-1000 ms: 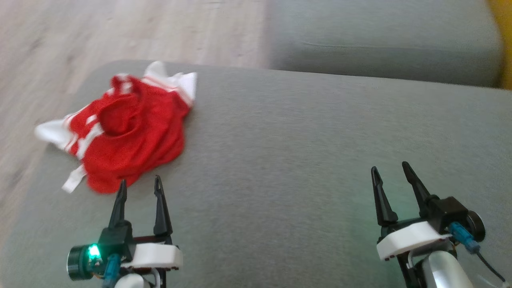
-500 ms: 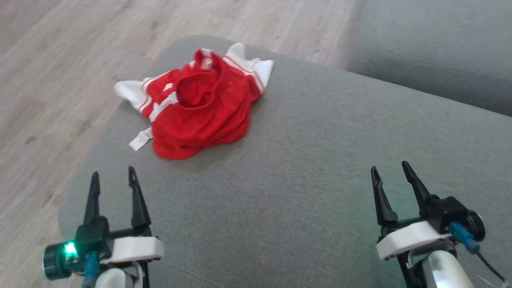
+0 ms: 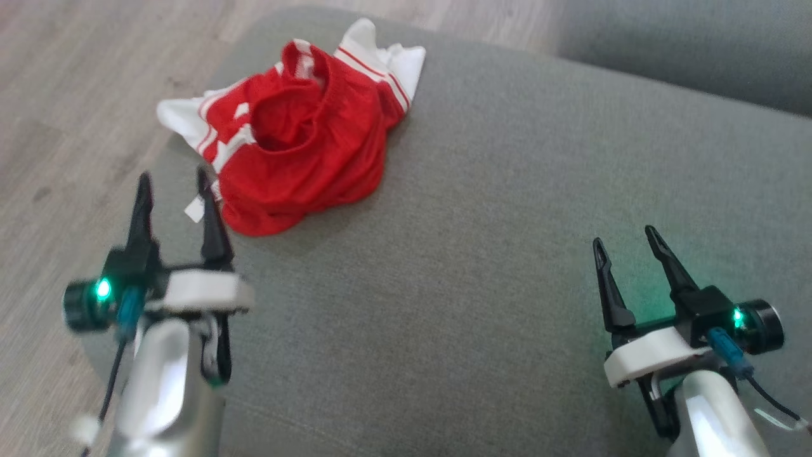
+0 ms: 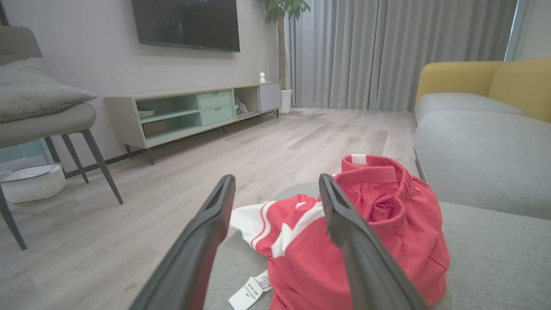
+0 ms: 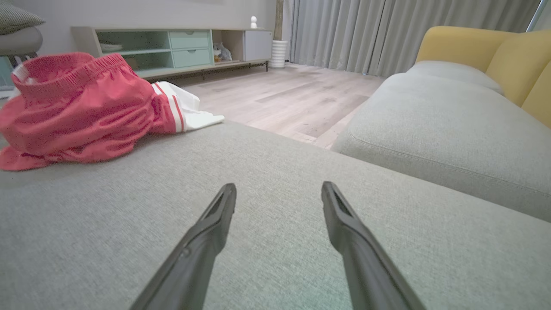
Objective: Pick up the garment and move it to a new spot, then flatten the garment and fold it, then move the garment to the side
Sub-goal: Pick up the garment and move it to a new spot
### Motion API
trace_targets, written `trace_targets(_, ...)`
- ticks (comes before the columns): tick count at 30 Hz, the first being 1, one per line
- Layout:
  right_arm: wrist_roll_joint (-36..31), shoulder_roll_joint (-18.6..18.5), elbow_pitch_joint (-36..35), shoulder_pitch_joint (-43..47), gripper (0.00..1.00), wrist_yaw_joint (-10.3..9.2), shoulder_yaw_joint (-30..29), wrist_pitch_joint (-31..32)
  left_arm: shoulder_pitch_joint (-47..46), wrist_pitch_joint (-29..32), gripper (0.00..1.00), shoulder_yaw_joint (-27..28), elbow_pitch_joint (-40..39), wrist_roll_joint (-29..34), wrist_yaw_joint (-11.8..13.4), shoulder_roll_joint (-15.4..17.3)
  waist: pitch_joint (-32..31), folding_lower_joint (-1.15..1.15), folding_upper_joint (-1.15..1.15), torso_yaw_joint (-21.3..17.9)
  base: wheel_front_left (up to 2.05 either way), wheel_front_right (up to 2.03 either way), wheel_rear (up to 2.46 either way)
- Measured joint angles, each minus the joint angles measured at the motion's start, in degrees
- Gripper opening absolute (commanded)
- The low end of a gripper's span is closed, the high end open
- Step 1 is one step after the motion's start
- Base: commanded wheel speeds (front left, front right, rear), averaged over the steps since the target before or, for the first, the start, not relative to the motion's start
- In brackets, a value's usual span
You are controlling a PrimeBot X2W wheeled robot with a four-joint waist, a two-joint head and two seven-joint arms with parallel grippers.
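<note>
The crumpled red-and-white mesh garment (image 3: 298, 158) is being supported at the left corner of the grey fabric cushion (image 3: 507, 222). The left gripper (image 3: 174, 176) and right gripper (image 3: 623, 236) are being held open, empty. If pinched shallowly, the garment risks being dragged off.

Red-and-white garment (image 3: 298, 158), crumpled heap, waistband up, near cushion's corner
</note>
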Motion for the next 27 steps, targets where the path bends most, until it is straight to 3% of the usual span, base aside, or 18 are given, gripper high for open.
trace_targets(6, -2.61, -1.99, -0.32, -0.32, 1.0, 0.0, -0.22, 0.0, -10.51, 0.89, 1.0, -1.16, 13.05, -1.2, -0.21, -0.54, 4.09, 0.0, 0.0, -1.41, 0.0, 0.0, 0.0)
trace_targets(13, -3.02, -4.6, -1.3, -1.62, 1.0, 0.0, 0.09, 0.0, -18.73, 1.43, 1.0, -1.4, 26.61, -2.59, 2.19, -1.18, 7.6, 0.0, 0.0, -3.14, 0.0, 0.0, 0.0)
trace_targets(21, -3.05, -5.68, -1.76, -3.86, 1.0, 0.0, 1.89, 0.0, -25.65, 0.27, 1.0, -0.88, 36.26, -4.21, 2.6, -1.37, 10.98, -0.01, 0.0, -5.55, 0.0, 0.0, 0.0)
trace_targets(22, -3.05, -5.7, -1.89, -4.15, 1.0, 0.0, 1.88, -0.01, -26.04, 0.27, 0.87, -0.81, 36.54, -4.21, 2.59, -1.36, 11.17, -0.01, 0.0, -5.83, 0.0, 0.0, 0.0)
trace_targets(24, -3.05, -5.72, -1.94, -4.4, 1.0, 0.0, 1.85, -0.01, -26.22, 0.27, 0.0, -0.76, 36.53, -4.21, 2.61, -1.35, 11.33, -0.01, 0.0, -6.09, 0.0, 0.0, 0.0)
trace_targets(27, -3.05, -5.69, -1.92, -4.95, 1.0, 0.0, 1.78, -0.08, -26.07, 0.27, 0.0, -1.12, 33.49, -3.27, 3.13, -1.11, 11.52, 0.0, 0.0, -6.81, 0.0, 0.0, 0.0)
